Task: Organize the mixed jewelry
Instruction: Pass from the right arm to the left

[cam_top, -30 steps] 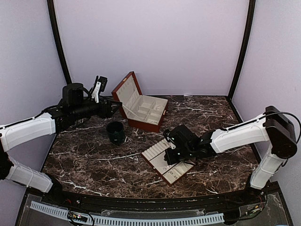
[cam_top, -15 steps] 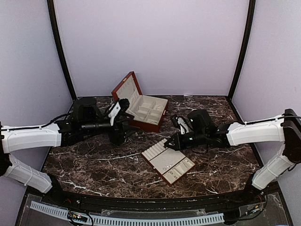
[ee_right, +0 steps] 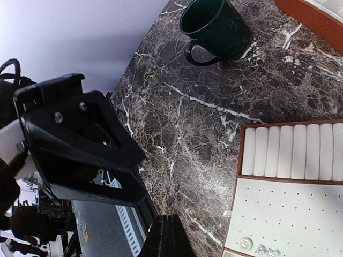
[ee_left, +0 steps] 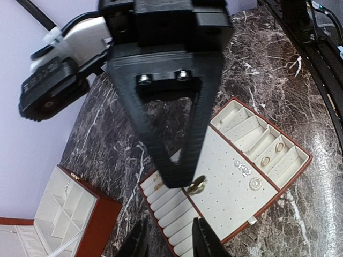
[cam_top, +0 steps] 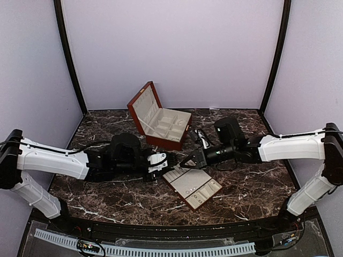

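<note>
In the left wrist view my right gripper [ee_left: 187,179] hangs over the flat cream tray [ee_left: 225,203], shut on a small gold ring [ee_left: 197,184] above the line between the ring rolls and the dotted panel. Other small pieces lie on the tray: pale studs [ee_left: 242,168], a round stud [ee_left: 255,183] and two rings [ee_left: 265,160] in the slots. My left gripper [ee_left: 170,241] is open and empty beside the tray's back-left end. In the top view both grippers, left [cam_top: 166,159] and right [cam_top: 185,159], meet at the tray's [cam_top: 201,187] back-left corner.
The dark green cup [ee_right: 214,27] stands on the marble behind the tray, hidden by my left arm in the top view. The open red-brown box [cam_top: 161,122] with cream lining stands at the back centre.
My left arm swung from the back left, past the cup, to the tray's left end. My right gripper lifted off the tray and moved to its back-left corner.
</note>
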You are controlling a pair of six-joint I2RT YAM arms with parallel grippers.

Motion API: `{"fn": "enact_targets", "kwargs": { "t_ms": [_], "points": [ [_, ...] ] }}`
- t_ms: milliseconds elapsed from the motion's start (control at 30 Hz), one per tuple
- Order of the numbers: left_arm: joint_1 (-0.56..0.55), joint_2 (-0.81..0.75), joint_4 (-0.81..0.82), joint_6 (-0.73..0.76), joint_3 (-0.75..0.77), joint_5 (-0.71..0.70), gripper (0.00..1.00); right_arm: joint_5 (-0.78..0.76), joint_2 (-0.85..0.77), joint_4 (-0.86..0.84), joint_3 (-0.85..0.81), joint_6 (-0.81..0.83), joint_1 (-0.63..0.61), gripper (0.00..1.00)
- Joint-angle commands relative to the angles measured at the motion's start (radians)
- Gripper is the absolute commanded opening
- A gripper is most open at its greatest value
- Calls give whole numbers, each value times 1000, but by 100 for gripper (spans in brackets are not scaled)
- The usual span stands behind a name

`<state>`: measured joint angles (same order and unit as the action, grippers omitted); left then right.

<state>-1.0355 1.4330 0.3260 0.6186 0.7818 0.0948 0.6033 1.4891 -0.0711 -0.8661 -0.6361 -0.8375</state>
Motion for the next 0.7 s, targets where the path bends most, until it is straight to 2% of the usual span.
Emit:
{"fn": "enact_targets", "kwargs": {
  "t_ms": [0, 433, 667],
  "points": [
    [-40, 18, 34, 117, 13, -67, 27, 35, 23, -1, -32, -41, 2, 0],
    [-56, 55, 14, 123, 39, -43, 17, 39, 54, 9, -57, -75, 2, 0],
    [-65, 64, 17, 129, 40, -52, 17, 45, 64, 2, -58, -84, 3, 0]
  ]
}}
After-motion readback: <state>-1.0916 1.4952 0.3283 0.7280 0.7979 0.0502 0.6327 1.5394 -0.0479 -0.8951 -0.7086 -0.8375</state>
